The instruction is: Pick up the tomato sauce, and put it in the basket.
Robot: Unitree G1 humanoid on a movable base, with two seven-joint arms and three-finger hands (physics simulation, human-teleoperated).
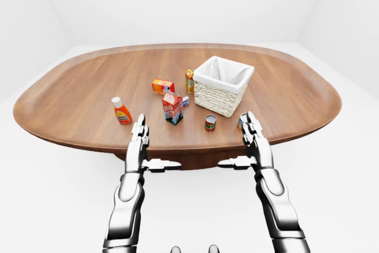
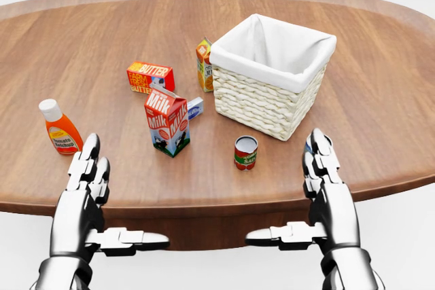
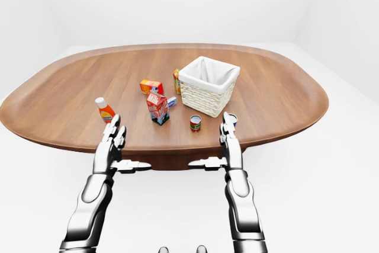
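Standing upright just in front of basket [image 2: 272,76]: tomato sauce [image 2: 60,129], a metal can; gripping advised mid-body. Left hand [image 2: 85,181], right hand [image 2: 325,181] hovering, fingers spread.

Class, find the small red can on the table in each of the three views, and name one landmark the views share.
Head view: red can, lower centre, below the basket.
Left-eye view: red can, centre, below the basket's lower corner.
Right-eye view: red can, centre, below the basket.
Shared landmark: the milk carton stands to its left in every view.
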